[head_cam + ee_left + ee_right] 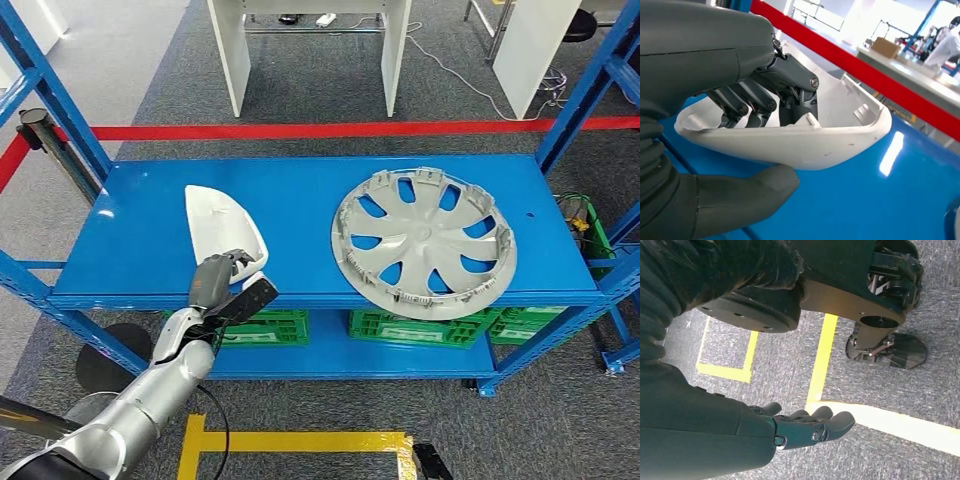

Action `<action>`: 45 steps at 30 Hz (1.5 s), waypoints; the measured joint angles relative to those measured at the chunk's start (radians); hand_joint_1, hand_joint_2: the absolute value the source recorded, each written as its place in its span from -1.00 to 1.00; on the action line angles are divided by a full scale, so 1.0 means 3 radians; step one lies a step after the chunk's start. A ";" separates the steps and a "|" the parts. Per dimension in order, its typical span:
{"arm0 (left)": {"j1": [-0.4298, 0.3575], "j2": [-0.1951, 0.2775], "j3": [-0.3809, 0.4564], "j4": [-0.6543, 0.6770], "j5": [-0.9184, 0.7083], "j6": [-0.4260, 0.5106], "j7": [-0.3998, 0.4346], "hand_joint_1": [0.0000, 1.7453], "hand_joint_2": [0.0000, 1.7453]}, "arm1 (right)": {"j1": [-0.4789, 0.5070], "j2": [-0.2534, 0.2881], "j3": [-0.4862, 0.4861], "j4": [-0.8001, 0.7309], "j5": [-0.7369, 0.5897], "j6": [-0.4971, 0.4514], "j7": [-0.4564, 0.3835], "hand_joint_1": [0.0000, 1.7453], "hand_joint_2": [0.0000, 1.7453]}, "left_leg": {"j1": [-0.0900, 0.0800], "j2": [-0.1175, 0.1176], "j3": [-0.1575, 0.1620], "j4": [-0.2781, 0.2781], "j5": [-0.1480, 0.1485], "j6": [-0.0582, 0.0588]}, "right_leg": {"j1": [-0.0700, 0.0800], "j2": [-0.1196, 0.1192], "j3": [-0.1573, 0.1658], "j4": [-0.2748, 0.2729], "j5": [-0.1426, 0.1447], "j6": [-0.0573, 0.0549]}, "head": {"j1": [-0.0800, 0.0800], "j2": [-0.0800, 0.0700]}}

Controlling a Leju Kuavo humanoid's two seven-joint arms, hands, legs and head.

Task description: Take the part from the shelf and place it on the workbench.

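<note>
Hidden and cut-off parts

The left hand [753, 100] hides its fingertips inside the white part [821, 145] — contact there can't be judged; a silver wheel cover [955, 220], far beyond the thumb, is cropped at the edge; the right hand [806, 427] — thumb unseen.

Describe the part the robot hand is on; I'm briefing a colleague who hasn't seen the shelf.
On the blue shelf, look to its left half, at the front edge. There lies a white shell-shaped cover, hollow side up, with the left robot hand gripping its near rim. Its neighbour, the round silver hubcap, lies apart on the right.
</note>
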State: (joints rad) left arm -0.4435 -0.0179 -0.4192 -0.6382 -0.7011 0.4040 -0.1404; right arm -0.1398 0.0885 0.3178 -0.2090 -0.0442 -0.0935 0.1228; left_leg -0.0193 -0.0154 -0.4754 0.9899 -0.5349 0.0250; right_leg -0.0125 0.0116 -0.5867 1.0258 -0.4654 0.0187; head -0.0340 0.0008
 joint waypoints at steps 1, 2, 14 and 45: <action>0.0000 0.0000 0.0000 0.0000 0.0000 0.0000 0.0000 1.00 1.00 | 0.0000 0.0000 0.0000 0.0000 0.0000 0.0000 0.0000 -1.00 1.00 | 0.0000 0.0000 0.0000 0.0000 0.0000 0.0000 | 0.0000 0.0000 0.0000 0.0000 0.0000 0.0000 | 0.0000 0.0000; 0.0000 0.0000 0.0000 0.0000 0.0000 0.0000 0.0000 1.00 1.00 | 0.0000 0.0000 0.0000 0.0000 0.0000 0.0000 0.0000 -1.00 1.00 | 0.0000 0.0000 0.0000 0.0000 0.0000 0.0000 | 0.0000 0.0000 0.0000 0.0000 0.0000 0.0000 | 0.0000 0.0000; 0.0029 0.0018 0.0033 -0.0128 0.0052 0.0130 -0.0150 1.00 1.00 | 0.0000 0.0000 -0.0027 0.0000 0.0018 0.0002 0.0000 -1.00 1.00 | 0.0000 0.0000 0.0002 0.0001 0.0000 0.0000 | 0.0000 -0.0001 -0.0002 0.0000 0.0000 0.0000 | 0.0000 0.0000; 0.0190 0.0532 0.0073 -0.2025 -0.0757 0.0810 -0.0278 1.00 1.00 | -0.0054 0.0078 -0.0230 -0.0005 0.0172 0.0051 0.0044 -1.00 -0.50 | 0.0006 0.0037 -0.0190 0.0102 0.0102 0.0025 | 0.0007 -0.0028 -0.0013 0.0112 -0.0009 0.0037 | 0.0011 0.0001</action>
State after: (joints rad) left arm -0.3865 0.1417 -0.3973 -1.2458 -0.9281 0.6470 -0.2239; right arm -0.1559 0.1118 0.2486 -0.2106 0.0074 -0.0782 0.1359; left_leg -0.0176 -0.0042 -0.5324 1.0205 -0.5043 0.0326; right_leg -0.0103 0.0032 -0.5906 1.0594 -0.4681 0.0297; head -0.0308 0.0011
